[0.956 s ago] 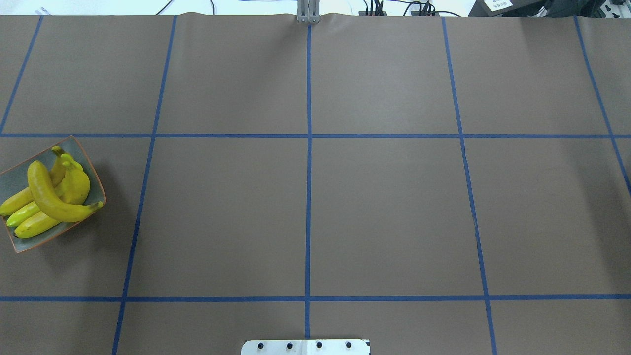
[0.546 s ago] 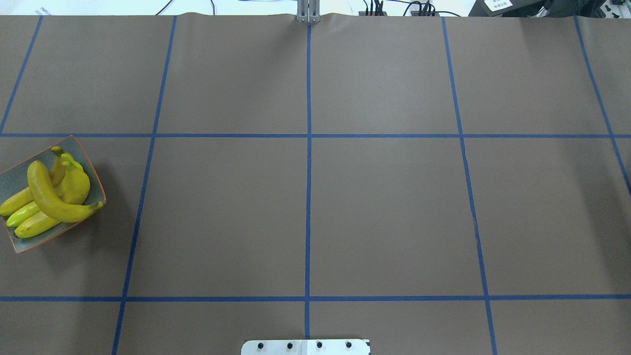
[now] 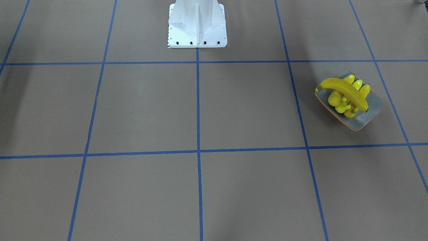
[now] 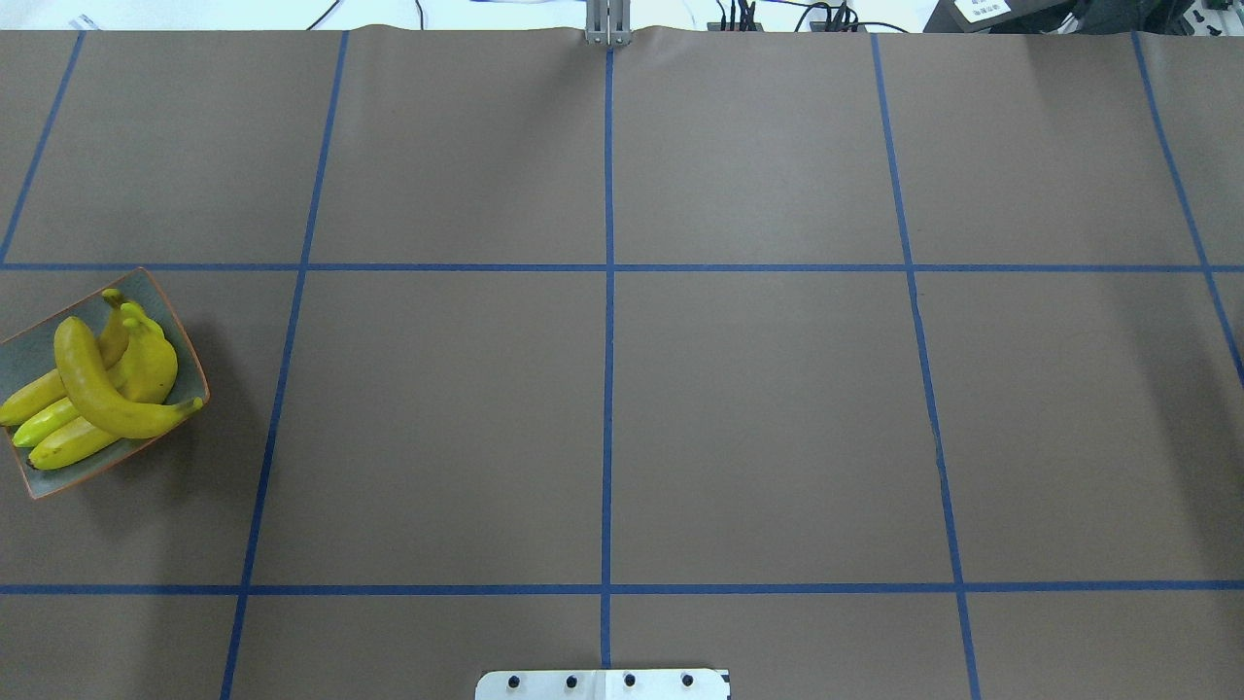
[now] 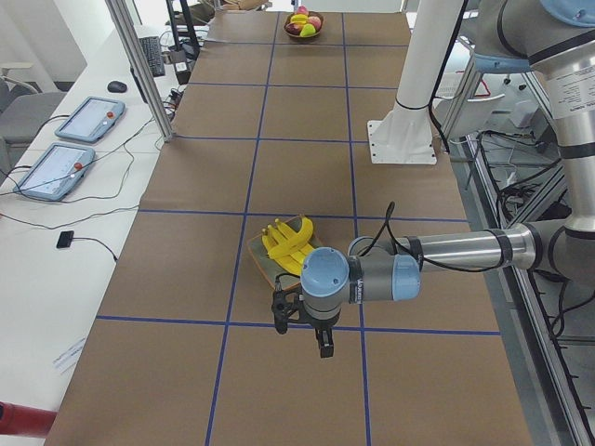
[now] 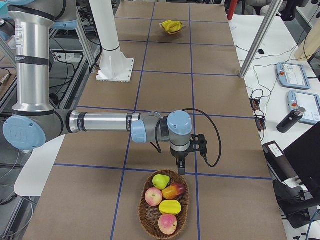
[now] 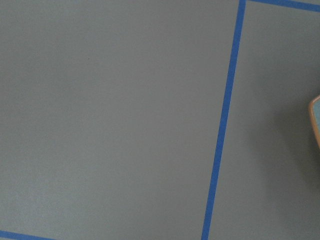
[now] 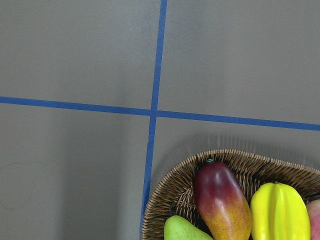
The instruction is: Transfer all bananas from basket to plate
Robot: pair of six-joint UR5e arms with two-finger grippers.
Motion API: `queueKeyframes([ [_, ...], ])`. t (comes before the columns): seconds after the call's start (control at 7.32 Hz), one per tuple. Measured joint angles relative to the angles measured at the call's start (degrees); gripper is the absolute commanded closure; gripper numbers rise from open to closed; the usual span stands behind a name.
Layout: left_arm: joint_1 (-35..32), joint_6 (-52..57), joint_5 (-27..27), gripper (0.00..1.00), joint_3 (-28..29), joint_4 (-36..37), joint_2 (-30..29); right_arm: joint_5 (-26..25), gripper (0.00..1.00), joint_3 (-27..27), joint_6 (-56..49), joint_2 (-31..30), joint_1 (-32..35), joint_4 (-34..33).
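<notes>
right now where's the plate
The plate sits at the far left edge of the overhead view, on the robot's left side, with the bananas piled on it, just left of a blue tape line.

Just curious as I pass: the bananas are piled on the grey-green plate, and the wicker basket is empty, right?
Not quite. The bananas do lie piled on the plate, but the basket is not empty: it holds other fruit, among them a pear and a mango, as the exterior right view shows.
</notes>
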Motion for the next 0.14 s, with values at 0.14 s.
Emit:
queueKeyframes([
  [0.14, 0.05, -0.01, -0.16, 0.0, -0.17, -0.12, -0.07, 0.04, 0.0, -0.03, 0.0, -0.11, 0.0, 0.01],
])
